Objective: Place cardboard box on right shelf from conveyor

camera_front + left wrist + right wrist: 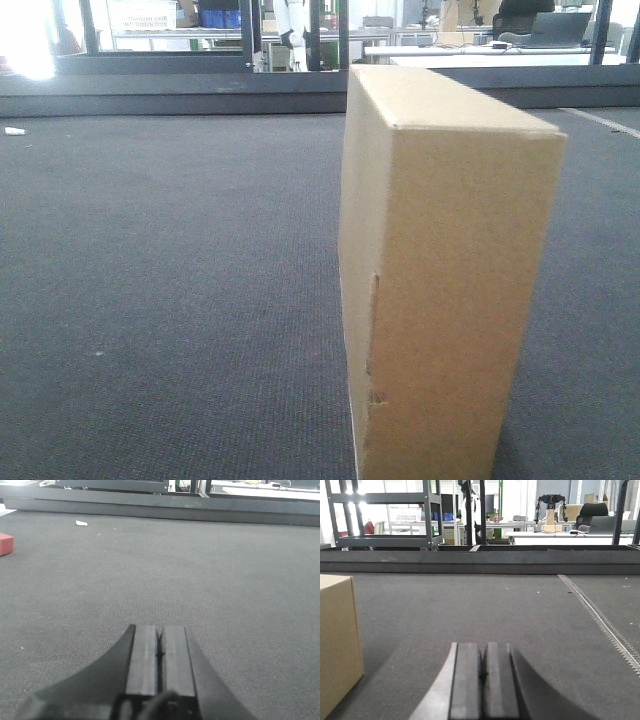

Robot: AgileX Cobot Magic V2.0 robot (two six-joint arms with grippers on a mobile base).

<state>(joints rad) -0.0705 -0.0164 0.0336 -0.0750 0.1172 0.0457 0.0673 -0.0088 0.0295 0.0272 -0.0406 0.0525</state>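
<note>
The tan cardboard box (440,270) stands upright on its narrow edge on the dark grey conveyor (170,280), close to the front camera, with a slit and small tear on its near left edge. In the right wrist view the cardboard box (337,640) fills the lower left, left of my right gripper (483,647), which is shut and empty above the conveyor (520,605). My left gripper (160,630) is shut and empty low over the conveyor (175,570); no box appears in that view. The right shelf is out of view.
A dark rail (170,95) runs along the belt's far edge. A red block (5,543) and a small white scrap (81,523) lie at the belt's left. A seam line (600,620) crosses the belt on the right. A grey rack (385,515) and desks stand beyond.
</note>
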